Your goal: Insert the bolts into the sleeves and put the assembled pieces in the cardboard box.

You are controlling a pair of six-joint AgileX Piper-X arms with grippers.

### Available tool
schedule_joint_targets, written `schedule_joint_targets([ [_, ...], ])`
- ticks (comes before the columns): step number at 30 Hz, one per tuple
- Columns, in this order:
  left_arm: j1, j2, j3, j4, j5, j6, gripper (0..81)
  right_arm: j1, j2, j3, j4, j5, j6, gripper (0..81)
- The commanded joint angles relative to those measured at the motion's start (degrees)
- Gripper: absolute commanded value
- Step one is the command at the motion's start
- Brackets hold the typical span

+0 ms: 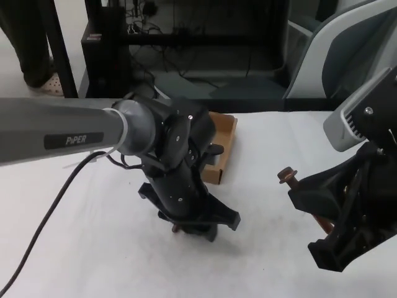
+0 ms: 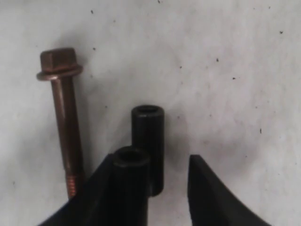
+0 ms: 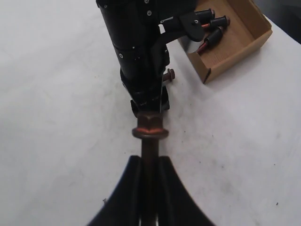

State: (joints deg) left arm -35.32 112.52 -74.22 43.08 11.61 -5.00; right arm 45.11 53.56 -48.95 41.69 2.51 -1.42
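The right gripper [image 3: 149,164] is pinching a copper bolt [image 3: 149,133]. The left gripper [image 2: 150,162], fingers spread, is straddling a black sleeve [image 2: 129,186] and should be centring before closing squarely.

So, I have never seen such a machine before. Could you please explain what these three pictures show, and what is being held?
These are two robot arms working at a white bench. Each arm ends in a claw with two fingers. The high picture is taken from behind the arms, looking forward and down. The other two pictures come from a camera on each arm's wrist.

The right claw is shut on a copper-coloured bolt. The left claw is open and low over the bench. Two black sleeves lie at its fingers, and a second bolt lies beside them.

Farther back stands the cardboard box, with a few assembled pieces already inside.
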Motion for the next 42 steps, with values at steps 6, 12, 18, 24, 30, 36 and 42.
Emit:
schedule_joint_targets([
  [6, -0.23, -0.94, -0.18, 1.6, 0.24, -1.42, 60.1, 0.01, -0.62, -0.19, -0.41, -0.29, -0.2, 0.4],
  [12, 0.09, -0.94, -0.18, 1.72, 0.07, -1.42, 60.1, 0.01, -0.62, -0.19, -0.41, -0.29, -0.2, 0.4],
  [18, 0.99, -0.94, -0.32, 1.29, 0.07, -1.42, 60.1, 0.01, -0.62, -0.19, -0.41, -0.29, -0.2, 0.4],
  [24, 2.48, -0.94, -0.32, 1.15, 0.07, -1.42, 60.1, 0.01, -0.62, -0.19, -0.41, -0.29, -0.2, 0.4],
  [30, 2.72, -1.16, -0.32, 1.15, 0.42, -1.42, 60.1, 0.01, -0.62, -0.19, -0.41, -0.29, -0.2, 0.4],
  [36, 2.72, -3.21, -0.32, -0.46, -1.77, -0.91, 60.1, 0.01, -0.62, -0.19, -0.41, -0.29, -0.2, 0.4],
  [42, 2.75, -3.53, -0.32, -1.65, -2.54, 0.73, 60.1, 0.01, -0.62, -0.19, -0.41, -0.29, -0.2, 0.4],
])
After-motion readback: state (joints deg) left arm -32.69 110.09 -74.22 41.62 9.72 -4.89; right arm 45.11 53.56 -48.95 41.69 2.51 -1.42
